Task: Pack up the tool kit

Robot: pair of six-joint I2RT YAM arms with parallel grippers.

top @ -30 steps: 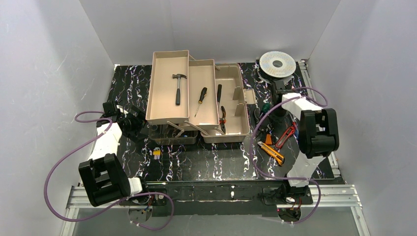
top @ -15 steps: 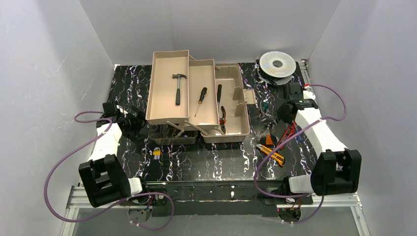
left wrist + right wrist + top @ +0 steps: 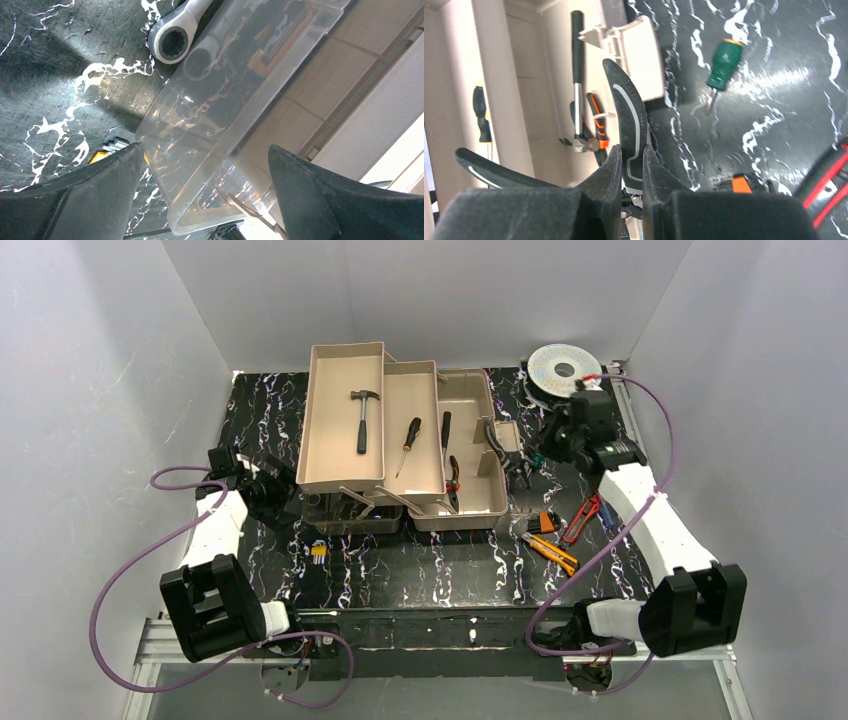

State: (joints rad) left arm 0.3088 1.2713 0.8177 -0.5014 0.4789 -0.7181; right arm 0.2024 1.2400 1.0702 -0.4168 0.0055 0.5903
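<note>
Wrist view alone shows right tool (image 3: 630, 155) clamped on black-handled pliers (image 3: 631, 115) — left tool (image 3: 202, 150) apart.

Top cam: high behind table (image 3: 430, 570) near edge, looking down over it. L wrist cam v. close at toolbox (image 3: 320, 80) front, R at its right end; all 3 share it.

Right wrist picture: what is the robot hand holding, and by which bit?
The right gripper pinches the black-handled pliers by one curved handle. The other handle sticks out free. The left gripper is open and holds nothing.
</note>
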